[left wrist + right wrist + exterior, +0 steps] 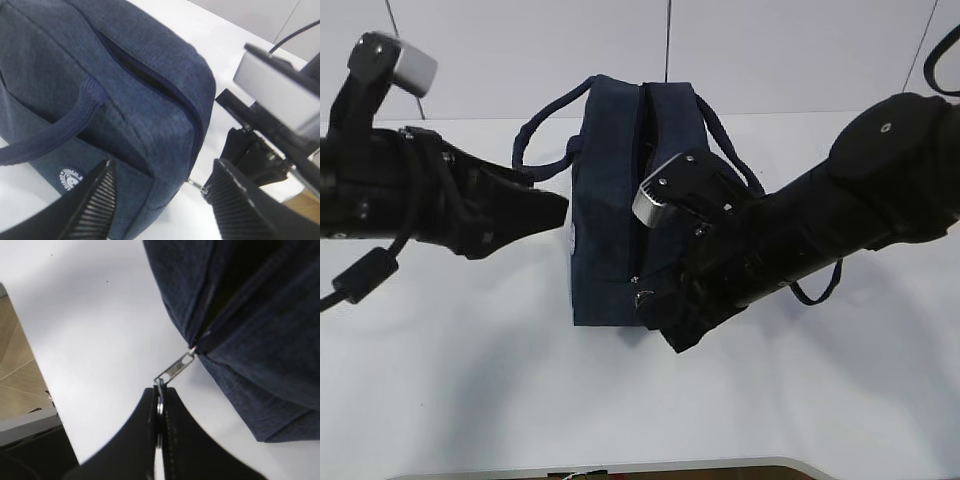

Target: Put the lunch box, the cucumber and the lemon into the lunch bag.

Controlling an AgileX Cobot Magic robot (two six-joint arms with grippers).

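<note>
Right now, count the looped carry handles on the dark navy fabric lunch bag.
2: one handle arches off the bag's left side, the other handle hangs on its right, mostly hidden behind the arm.

Bright, even light from above across the white table (440,380), with soft grey shadows under both arms in the lower half. The dark bag (610,200) swallows detail. Wrist views are soft: black fingers (95,210) blurred at the bottom edge, upper corners slightly hazy.

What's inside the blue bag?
The lunch bag has its zipper open at the top, but only darkness shows in the slit. Whether anything is inside stays hidden by the fabric.
</note>
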